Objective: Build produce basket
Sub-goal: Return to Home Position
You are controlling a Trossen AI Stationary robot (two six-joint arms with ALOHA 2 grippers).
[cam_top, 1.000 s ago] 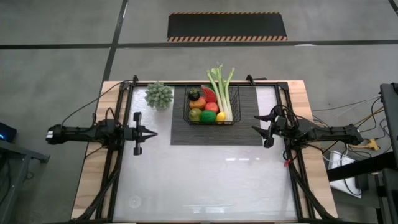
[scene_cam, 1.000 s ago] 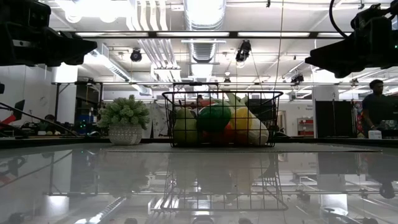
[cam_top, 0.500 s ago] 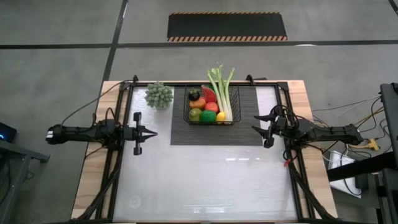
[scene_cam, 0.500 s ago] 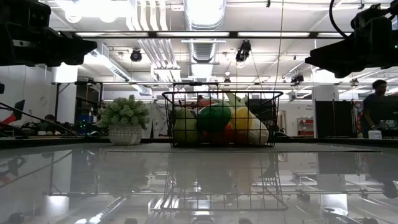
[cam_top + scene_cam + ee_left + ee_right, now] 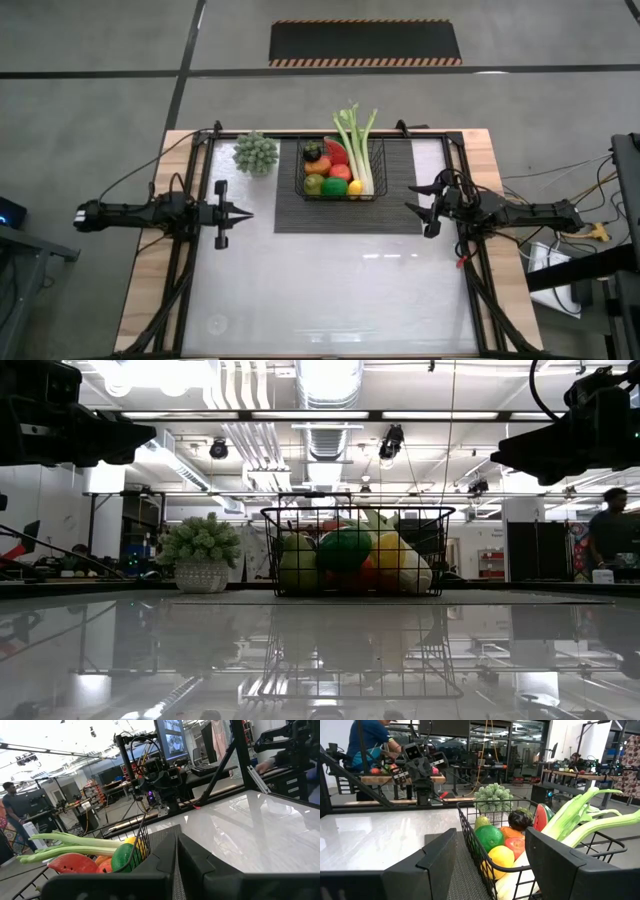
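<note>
The black wire-mesh basket [image 5: 340, 168] stands on the dark ribbed mat [image 5: 395, 205] at the table's far middle. It holds an orange, apples, a lime [image 5: 489, 837], a lemon [image 5: 501, 858], a watermelon slice [image 5: 540, 817], a dark round fruit [image 5: 522, 819] and the long celery [image 5: 356, 145], whose leafy end sticks out over the far rim. My left gripper [image 5: 247, 213] hovers shut, left of the mat. My right gripper [image 5: 409, 198] hovers open at the mat's right edge, its fingers apart in the right wrist view.
A small potted green plant [image 5: 256, 152] stands left of the basket near the far edge. The glossy table top [image 5: 330, 290] spreads toward the near edge. A person [image 5: 608, 540] shows in the room beyond the table.
</note>
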